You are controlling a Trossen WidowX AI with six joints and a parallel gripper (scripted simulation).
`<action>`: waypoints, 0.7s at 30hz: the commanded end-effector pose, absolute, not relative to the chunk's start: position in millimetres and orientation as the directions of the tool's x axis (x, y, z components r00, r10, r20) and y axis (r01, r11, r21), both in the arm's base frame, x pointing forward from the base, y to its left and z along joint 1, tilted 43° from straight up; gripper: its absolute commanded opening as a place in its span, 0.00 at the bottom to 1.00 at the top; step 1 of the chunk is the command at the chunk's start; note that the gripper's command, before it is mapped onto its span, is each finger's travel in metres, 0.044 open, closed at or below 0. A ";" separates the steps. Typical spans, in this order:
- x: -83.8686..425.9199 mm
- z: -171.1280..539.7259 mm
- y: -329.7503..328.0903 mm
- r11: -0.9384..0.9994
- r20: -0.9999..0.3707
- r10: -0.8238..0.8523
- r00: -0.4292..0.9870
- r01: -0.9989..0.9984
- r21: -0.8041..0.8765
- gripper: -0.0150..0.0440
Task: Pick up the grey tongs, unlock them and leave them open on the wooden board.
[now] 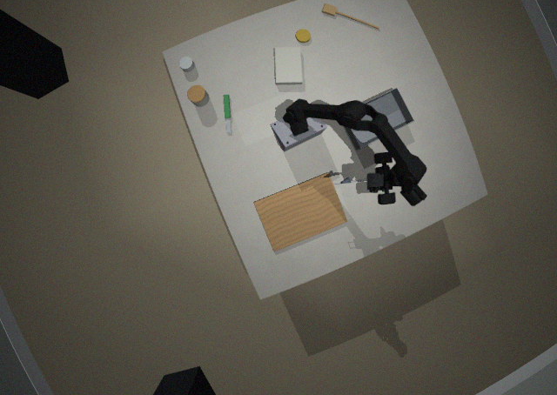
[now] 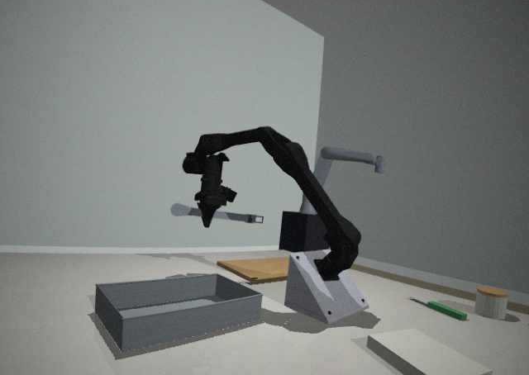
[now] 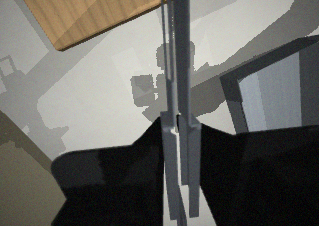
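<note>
The table [image 1: 405, 58] is being occupied by the wooden board [image 1: 298, 210], lying flat near one edge, and the grey roasting tin [image 2: 177, 306], standing beside the arm's base; nothing can be seen inside the tin in the exterior view. A flat white block [image 1: 287, 64] is lying further off.

The black arm [image 2: 298, 166] is being held high above the table, between the tin and the board. Its gripper [image 2: 207, 221] is clamped on the grey tongs [image 2: 239, 217], which are being carried well clear of the surface, roughly level, their two arms lying close together as seen from the wrist [image 3: 180, 87].

In the top view the tongs' hinge end is being held just beside the board's corner.

A cork-lidded jar [image 2: 491, 302], a white-lidded jar [image 1: 186, 63] and a green-handled tool [image 2: 446, 310] are standing apart; the jars' contents cannot be seen.
</note>
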State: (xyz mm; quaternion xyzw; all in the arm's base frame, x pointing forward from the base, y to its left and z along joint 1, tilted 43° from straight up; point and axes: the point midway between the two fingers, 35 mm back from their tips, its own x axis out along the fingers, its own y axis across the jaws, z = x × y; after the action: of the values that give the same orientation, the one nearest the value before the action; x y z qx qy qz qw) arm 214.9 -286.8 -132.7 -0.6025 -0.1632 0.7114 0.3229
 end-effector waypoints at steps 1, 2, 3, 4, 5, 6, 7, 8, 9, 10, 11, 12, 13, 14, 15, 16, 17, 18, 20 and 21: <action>209.3 -136.6 -292.5 -0.714 -0.755 0.652 -0.067 -0.389 -0.582 0.00; 207.7 -137.5 -293.3 -0.704 -0.755 0.652 -0.067 -0.423 -0.570 0.00; 206.2 -138.5 -294.0 -0.692 -0.755 0.653 -0.067 -0.457 -0.558 0.00; 204.7 -139.5 -294.8 -0.680 -0.754 0.653 -0.068 -0.491 -0.545 0.00; 203.1 -140.4 -295.6 -0.667 -0.754 0.653 -0.068 -0.523 -0.531 0.00; 201.6 -141.4 -296.3 -0.652 -0.754 0.654 -0.068 -0.555 -0.516 0.00; 200.0 -142.4 -297.1 -0.637 -0.753 0.654 -0.068 -0.586 -0.501 0.00; 198.5 -143.3 -297.8 -0.621 -0.753 0.655 -0.068 -0.616 -0.484 0.00; 197.2 -144.1 -298.4 -0.607 -0.753 0.655 -0.068 -0.640 -0.470 0.00; 196.4 -144.6 -298.7 -0.598 -0.752 0.655 -0.068 -0.655 -0.462 0.00; 196.2 -144.7 -298.8 -0.595 -0.752 0.655 -0.068 -0.659 -0.459 0.00; 196.2 -144.7 -298.8 -0.595 -0.752 0.655 -0.068 -0.659 -0.459 0.00; 196.2 -144.7 -298.8 -0.595 -0.752 0.655 -0.068 -0.659 -0.459 0.00; 196.2 -144.7 -298.8 -0.595 -0.752 0.655 -0.068 -0.659 -0.459 0.00; 195.1 -144.8 -299.5 -0.597 -0.753 0.655 -0.068 -0.657 -0.460 0.00; 192.9 -145.0 -300.9 -0.600 -0.753 0.654 -0.068 -0.653 -0.462 0.00; 189.5 -145.3 -302.9 -0.605 -0.754 0.653 -0.068 -0.646 -0.466 0.00; 185.1 -145.7 -305.5 -0.612 -0.756 0.651 -0.067 -0.636 -0.470 0.00; 173.1 -146.7 -312.2 -0.628 -0.759 0.647 -0.067 -0.611 -0.482 0.00; 166.1 -147.1 -315.8 -0.637 -0.761 0.645 -0.067 -0.597 -0.488 0.00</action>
State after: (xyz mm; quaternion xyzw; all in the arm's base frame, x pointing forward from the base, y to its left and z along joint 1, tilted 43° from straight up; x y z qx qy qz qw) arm 183.6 -303.5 -146.4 -0.5247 -0.0184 0.7318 0.4346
